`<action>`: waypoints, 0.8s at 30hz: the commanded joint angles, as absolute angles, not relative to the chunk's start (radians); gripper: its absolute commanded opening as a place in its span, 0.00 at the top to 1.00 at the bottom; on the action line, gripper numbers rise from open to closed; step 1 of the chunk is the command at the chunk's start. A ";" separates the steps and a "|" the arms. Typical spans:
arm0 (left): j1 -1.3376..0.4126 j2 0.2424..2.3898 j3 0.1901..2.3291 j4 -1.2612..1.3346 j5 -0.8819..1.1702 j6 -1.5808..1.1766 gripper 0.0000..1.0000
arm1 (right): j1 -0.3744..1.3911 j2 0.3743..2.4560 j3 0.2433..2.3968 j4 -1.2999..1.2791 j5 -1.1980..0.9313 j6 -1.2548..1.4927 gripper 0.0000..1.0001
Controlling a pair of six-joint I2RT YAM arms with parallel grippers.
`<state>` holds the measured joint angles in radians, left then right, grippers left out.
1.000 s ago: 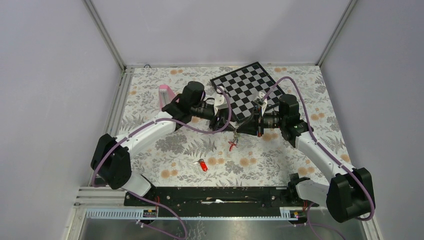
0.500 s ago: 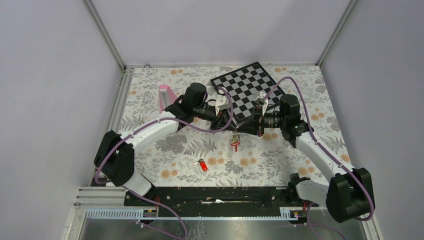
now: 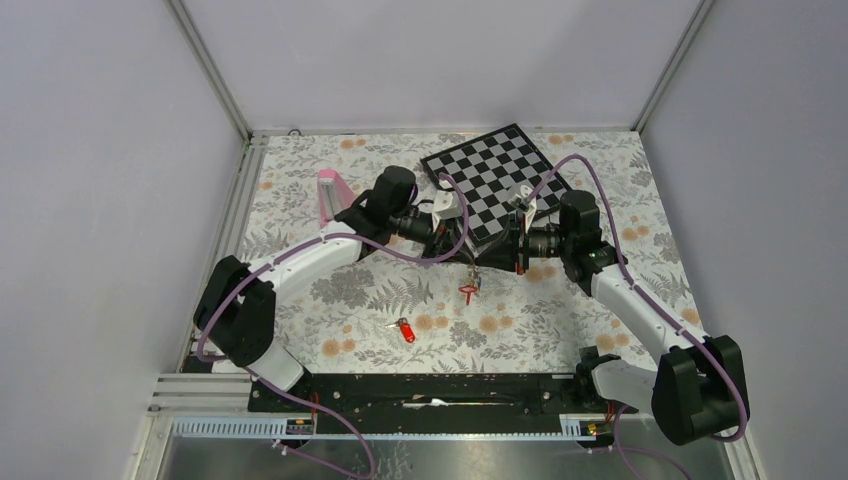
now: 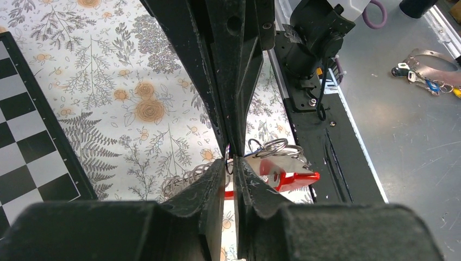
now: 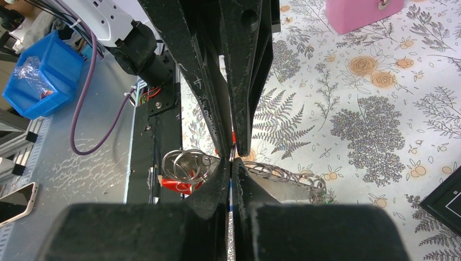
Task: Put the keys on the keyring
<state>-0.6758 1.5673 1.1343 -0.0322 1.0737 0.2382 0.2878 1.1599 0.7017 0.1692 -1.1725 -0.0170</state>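
Note:
My left gripper [image 3: 462, 243] and right gripper [image 3: 481, 250] meet tip to tip above the floral mat. The keyring [image 3: 468, 289], red on one side and grey on the other, hangs just below them with several split rings on it. In the left wrist view my left gripper [image 4: 231, 164] is shut on a thin wire ring, and the keyring [image 4: 288, 171] lies just to the right. In the right wrist view my right gripper [image 5: 231, 163] is shut on a thin flat key seen edge-on, blue at its tip. A red-tagged key [image 3: 404, 329] lies alone on the mat.
A checkerboard [image 3: 495, 175] lies behind the grippers. A pink block [image 3: 330, 190] stands at the back left and also shows in the right wrist view [image 5: 361, 11]. The black base rail [image 3: 430, 390] runs along the near edge.
My left gripper has moved a little lower. The hanging keyring has shifted slightly with it. The red-tagged key has not moved.

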 commanded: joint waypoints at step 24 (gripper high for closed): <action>-0.745 1.450 1.245 -0.335 0.726 0.626 1.00 | 0.278 1.045 0.737 -0.098 -1.023 -0.473 0.58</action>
